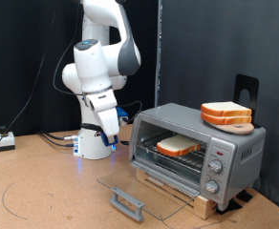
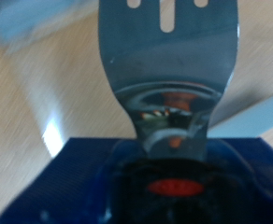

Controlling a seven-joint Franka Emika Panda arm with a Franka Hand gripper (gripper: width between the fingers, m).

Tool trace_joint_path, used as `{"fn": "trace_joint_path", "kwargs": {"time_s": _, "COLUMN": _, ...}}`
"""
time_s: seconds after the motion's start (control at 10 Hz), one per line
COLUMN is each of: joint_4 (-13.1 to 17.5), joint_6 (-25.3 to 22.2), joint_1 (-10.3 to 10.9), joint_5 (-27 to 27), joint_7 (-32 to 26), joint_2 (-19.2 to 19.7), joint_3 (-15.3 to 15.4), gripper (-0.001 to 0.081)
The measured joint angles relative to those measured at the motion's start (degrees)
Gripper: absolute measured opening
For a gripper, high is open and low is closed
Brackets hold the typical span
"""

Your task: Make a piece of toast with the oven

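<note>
The silver-grey oven stands on a wooden base at the exterior view's right. Its glass door lies folded down flat, with the grey bar handle at its front. The piece of toast lies flat on the wire rack inside. My gripper hangs left of the oven's opening, apart from it. In the wrist view the gripper is shut on a metal spatula with a slotted blade; the blade is bare and floats over the wooden table.
A thicker stack of bread slices sits on the oven's roof. Round knobs are on the oven's right panel. Cables and a small box lie at the exterior view's left, near the robot base. Black curtains stand behind.
</note>
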Motion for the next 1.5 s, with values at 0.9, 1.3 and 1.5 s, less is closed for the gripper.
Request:
{"fn": "trace_joint_path", "kwargs": {"time_s": 0.9, "joint_4": 3.3, "joint_6": -21.7, "joint_1": 3.3, "joint_5": 8.9, "joint_7": -4.9, "joint_2": -10.0, "joint_3": -4.0, "gripper": 0.0394}}
{"fn": "trace_joint_path", "kwargs": {"time_s": 1.3, "joint_4": 2.1, "joint_6": -33.1, "joint_1": 8.2, "joint_5": 13.6, "joint_7": -7.7, "joint_2": -12.9, "joint_3": -3.5, "gripper": 0.0394}}
{"fn": "trace_joint_path", "kwargs": {"time_s": 1.5, "joint_4": 0.5, "joint_6": -32.6, "joint_1": 9.9, "joint_5": 15.2, "joint_7": -7.1, "joint_2": -15.4, "joint_3": -0.1, "gripper": 0.0394}}
